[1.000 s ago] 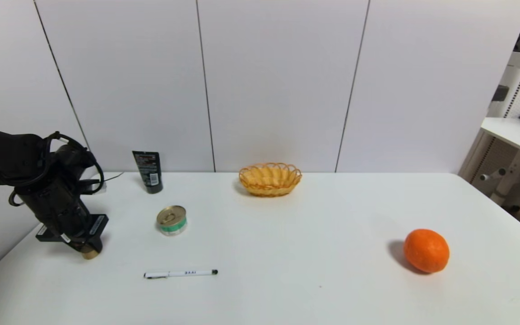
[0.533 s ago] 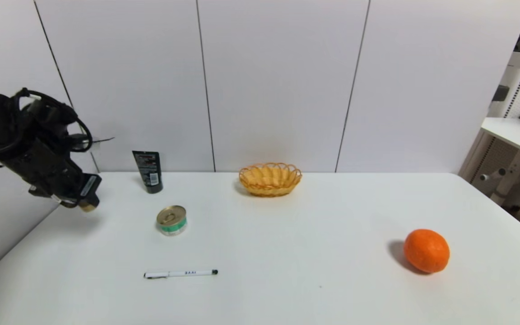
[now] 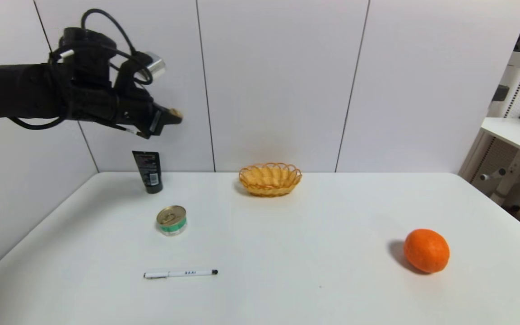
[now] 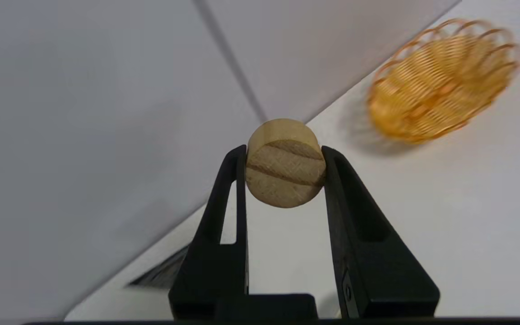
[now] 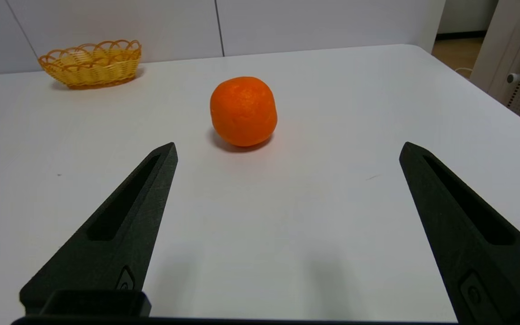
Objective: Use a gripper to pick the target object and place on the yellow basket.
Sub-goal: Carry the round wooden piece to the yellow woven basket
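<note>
Left gripper (image 4: 285, 164) grips the wooden lump (image 4: 285, 169); yellow basket (image 3: 270, 180) stands apart.

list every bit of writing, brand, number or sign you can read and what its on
No text can be read with certainty.
Pen: a few dark capitals on the white barrel, too small to read surely.
Dark tube: pale and reddish print, too small to read; a barcode block shows, its digits unreadable.
Green-banded can: no readable lettering.
Wooden piece: grooves, no lettering.
</note>
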